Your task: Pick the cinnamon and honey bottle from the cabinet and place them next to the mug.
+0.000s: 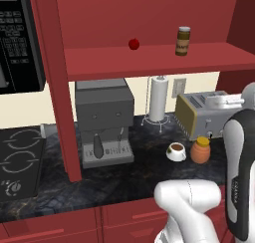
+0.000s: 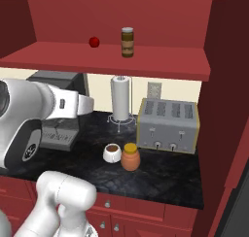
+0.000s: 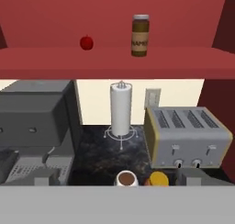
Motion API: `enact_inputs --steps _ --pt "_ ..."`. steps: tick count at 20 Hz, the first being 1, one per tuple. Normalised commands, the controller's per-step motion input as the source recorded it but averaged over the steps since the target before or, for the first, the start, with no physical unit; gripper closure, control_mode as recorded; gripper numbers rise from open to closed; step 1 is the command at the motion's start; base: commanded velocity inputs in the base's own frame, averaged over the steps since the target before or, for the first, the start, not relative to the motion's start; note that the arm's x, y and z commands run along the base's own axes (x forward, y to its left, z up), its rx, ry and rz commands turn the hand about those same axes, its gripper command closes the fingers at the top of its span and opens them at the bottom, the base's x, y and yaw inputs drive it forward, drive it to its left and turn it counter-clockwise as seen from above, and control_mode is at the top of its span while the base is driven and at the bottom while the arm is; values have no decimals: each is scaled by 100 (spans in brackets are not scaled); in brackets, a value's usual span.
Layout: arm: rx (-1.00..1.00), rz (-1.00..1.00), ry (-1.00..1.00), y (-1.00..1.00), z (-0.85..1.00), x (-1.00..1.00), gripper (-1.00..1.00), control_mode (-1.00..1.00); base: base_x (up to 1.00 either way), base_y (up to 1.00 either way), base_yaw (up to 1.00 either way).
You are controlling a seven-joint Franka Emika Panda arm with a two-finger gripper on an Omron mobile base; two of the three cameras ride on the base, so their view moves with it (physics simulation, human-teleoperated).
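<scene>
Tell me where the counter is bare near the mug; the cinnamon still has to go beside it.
Bare counter runs in front of the mug and honey bottle, toward the edge. Another patch lies between mug and coffee machine. Behind them the toaster and paper towel stand crowd in.

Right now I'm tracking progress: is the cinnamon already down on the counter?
No, the cinnamon stands on the cabinet shelf, above the mug.
</scene>
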Motion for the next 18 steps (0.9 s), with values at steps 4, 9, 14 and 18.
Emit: enact_inputs --steps 4,9,14,18 --pt "0 -3 0 -5 29 34 -100 -100 0 0 0" --pt "-1 -10 0 -4 41 25 -100 -100 0 0 0" --pt "0 -13 -1 0 21 22 -100 -100 0 0 0" --pt "0 -10 -5 0 1 56 -100 -100 0 0 0"
